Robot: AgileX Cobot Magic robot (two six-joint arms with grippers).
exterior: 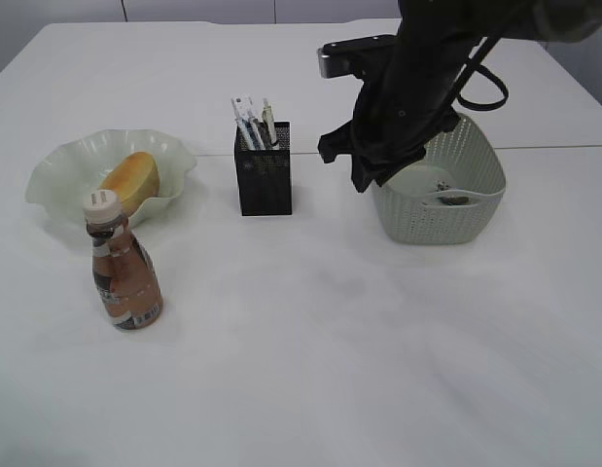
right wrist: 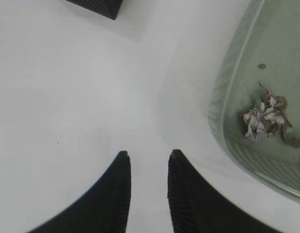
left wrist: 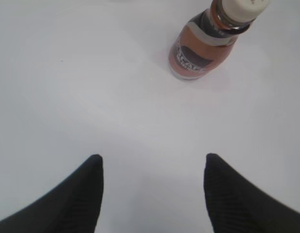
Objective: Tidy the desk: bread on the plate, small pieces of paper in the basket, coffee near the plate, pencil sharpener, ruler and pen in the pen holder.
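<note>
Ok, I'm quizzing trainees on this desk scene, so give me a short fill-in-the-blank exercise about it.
1. The bread lies on the ____.
2. The crumpled paper lies inside the ____.
3. The coffee bottle stands ____ on the table.
4. Between the right gripper fingers there is ____.

Missing words: plate; basket; upright; nothing

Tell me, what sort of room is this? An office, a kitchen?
Probably a lab or office set up as a desk: a bare white table against pale wall panels, holding a pen holder, a basket with scrap paper, and a snack of bread and coffee.
</note>
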